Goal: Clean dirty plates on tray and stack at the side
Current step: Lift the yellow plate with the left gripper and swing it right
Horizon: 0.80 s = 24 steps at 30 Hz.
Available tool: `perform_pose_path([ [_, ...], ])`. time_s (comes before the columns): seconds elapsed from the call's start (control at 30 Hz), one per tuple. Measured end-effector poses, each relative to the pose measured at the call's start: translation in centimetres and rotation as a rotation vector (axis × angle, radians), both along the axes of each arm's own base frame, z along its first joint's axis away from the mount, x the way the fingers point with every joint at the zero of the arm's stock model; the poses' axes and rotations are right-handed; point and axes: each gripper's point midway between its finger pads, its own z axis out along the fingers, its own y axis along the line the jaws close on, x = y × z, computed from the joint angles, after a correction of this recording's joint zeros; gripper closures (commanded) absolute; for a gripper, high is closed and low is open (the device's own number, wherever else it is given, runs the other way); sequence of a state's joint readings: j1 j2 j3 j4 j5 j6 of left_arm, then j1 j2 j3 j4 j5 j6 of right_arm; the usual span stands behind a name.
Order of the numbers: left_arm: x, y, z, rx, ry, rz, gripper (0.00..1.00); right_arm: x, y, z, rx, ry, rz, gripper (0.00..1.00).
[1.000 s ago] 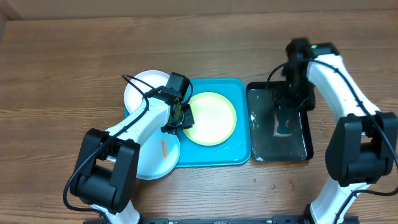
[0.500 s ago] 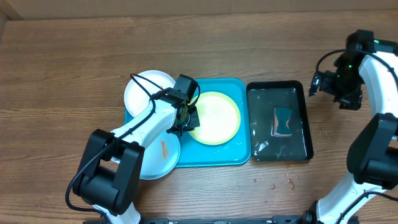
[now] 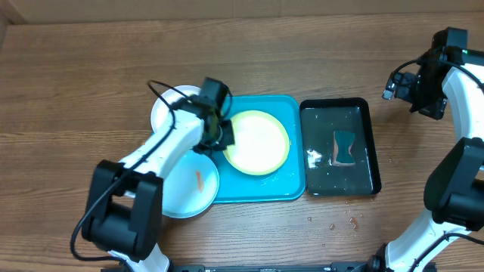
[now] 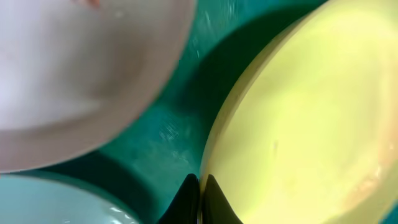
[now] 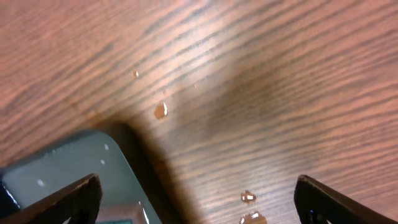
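Note:
The yellow-green plate [image 3: 259, 142] lies on the turquoise tray [image 3: 291, 185]. My left gripper [image 3: 221, 137] is shut on its left rim; in the left wrist view the two dark fingers pinch the plate's edge at my left gripper [image 4: 200, 193], with the yellow-green plate [image 4: 298, 112] filling the right side and a shadow on the tray [image 4: 180, 118] under its rim. A white plate [image 3: 175, 109] overlaps the tray's far left corner. A pale blue plate [image 3: 187, 187] with a red-orange smear overlaps its near left corner. My right gripper [image 3: 423, 102] hangs open and empty over bare wood, right of the black tray.
A black tray [image 3: 367, 143] holding water and a teal-and-orange sponge [image 3: 345, 147] sits right of the turquoise tray. The right wrist view shows its corner [image 5: 62, 168] and water drops [image 5: 160, 111] on the wood. More drops and crumbs [image 3: 336, 223] lie near the table's front.
My left gripper has closed on the yellow-green plate's rim. My right arm has left the sponge in the black tray, swung out to the right and opened wide.

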<state>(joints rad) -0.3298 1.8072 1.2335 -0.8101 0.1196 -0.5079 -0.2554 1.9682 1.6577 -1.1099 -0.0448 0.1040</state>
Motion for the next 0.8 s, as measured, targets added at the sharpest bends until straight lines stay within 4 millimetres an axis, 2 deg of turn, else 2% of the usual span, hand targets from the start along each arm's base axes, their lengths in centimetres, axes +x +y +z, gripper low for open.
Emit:
perform_pose_path([
  [0.13,1.5,0.5,2.5,-0.013,-0.051,0.010,0.96,0.1,0.0,0.0,-0.001,-0.005,0.000,0.00],
  [0.47,4.2,-0.7,7.7,-0.042,-0.142,-0.001,0.96,0.2,0.0,0.1,-0.002,-0.007,0.000,0.00],
  [0.63,4.9,-4.1,9.7,-0.074,-0.222,-0.070,0.96,0.2,0.0,0.0,-0.002,-0.007,0.000,0.00],
  [0.8,3.8,-8.4,10.2,-0.066,-0.277,-0.174,0.96,0.2,0.0,0.0,-0.001,-0.007,0.000,0.00],
])
